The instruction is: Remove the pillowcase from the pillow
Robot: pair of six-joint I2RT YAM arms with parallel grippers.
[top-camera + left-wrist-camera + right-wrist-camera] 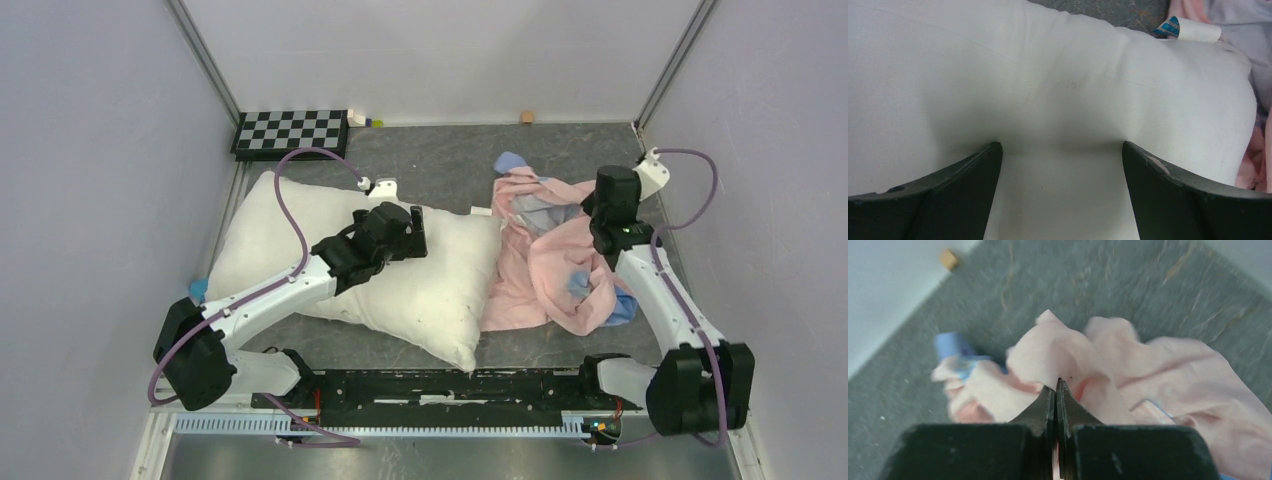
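The plain white pillow (440, 285) lies bare on the left half of the table. It fills the left wrist view (1048, 75). My left gripper (415, 235) is open and presses down on the pillow's top, one finger on each side of a dent (1061, 150). The pillowcase (545, 265) lies crumpled to the right of the pillow, pale pink side out with bits of blue showing. My right gripper (597, 217) is over its far part. In the right wrist view the jaws (1055, 382) are shut on a raised fold of the pink fabric (1148, 365).
A checkerboard (292, 131) lies at the back left by the wall. A small wooden block (526, 117) sits at the back wall and shows in the right wrist view (949, 258). The pillow's label (1188, 30) sticks out at its edge. Walls close in both sides.
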